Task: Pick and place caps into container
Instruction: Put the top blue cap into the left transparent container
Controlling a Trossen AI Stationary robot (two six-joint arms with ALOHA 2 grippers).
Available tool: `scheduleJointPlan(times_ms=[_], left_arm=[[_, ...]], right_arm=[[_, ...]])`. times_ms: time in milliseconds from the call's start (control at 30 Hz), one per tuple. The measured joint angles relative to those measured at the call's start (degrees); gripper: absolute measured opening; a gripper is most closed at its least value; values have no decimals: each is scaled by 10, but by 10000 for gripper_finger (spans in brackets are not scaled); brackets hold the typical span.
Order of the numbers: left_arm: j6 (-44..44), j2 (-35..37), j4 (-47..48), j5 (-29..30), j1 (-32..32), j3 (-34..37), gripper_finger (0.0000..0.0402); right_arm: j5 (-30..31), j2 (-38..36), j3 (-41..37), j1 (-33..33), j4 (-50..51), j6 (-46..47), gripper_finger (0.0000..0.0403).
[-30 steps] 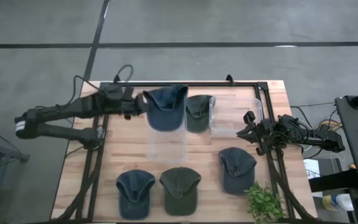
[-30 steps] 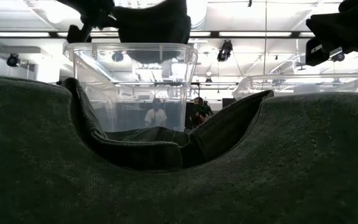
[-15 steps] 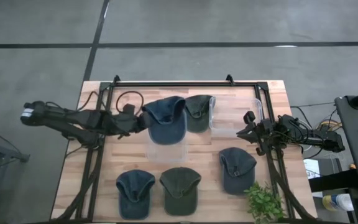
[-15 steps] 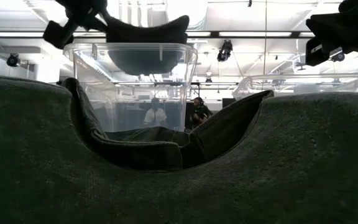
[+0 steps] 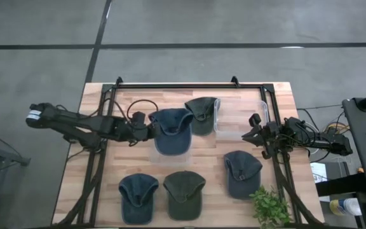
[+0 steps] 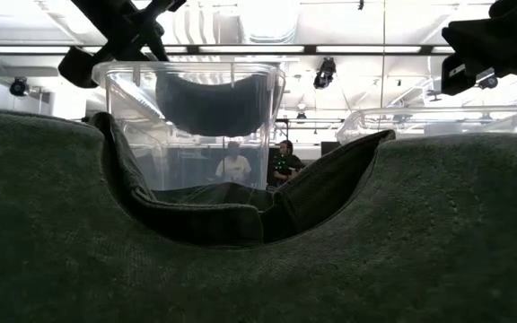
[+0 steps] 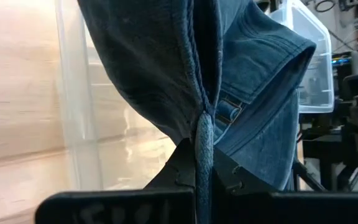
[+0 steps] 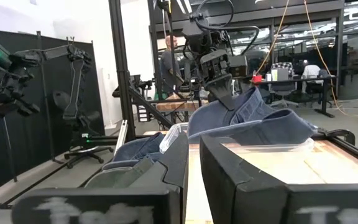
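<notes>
Wooden worktop (image 5: 132,156): a slate-blue cap (image 5: 170,129) is held pinched in the closed left pincer (image 5: 147,130), lowered into the clear container (image 6: 189,121) for release.

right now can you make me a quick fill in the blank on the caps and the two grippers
1. The left gripper is shut on a slate-blue cap and holds it in the mouth of the clear ____.
2. Besides the held one, the number of caps lying on the wooden table near the front edge is ____.
3. The right gripper holds ____.

Missing words: container; three; nothing
</notes>
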State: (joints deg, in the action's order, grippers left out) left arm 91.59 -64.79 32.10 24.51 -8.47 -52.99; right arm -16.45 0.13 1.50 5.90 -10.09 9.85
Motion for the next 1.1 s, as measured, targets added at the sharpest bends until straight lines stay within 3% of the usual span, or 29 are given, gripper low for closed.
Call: scheduleJointPlan(times_ms=[433,1100], left_arm=[[1,1,5,-40,1,-3,26],[-12,1,-6,-36,1,-3,29]], right_arm=[[0,0,0,0,0,-71,38],[0,0,0,0,0,-69,38]])
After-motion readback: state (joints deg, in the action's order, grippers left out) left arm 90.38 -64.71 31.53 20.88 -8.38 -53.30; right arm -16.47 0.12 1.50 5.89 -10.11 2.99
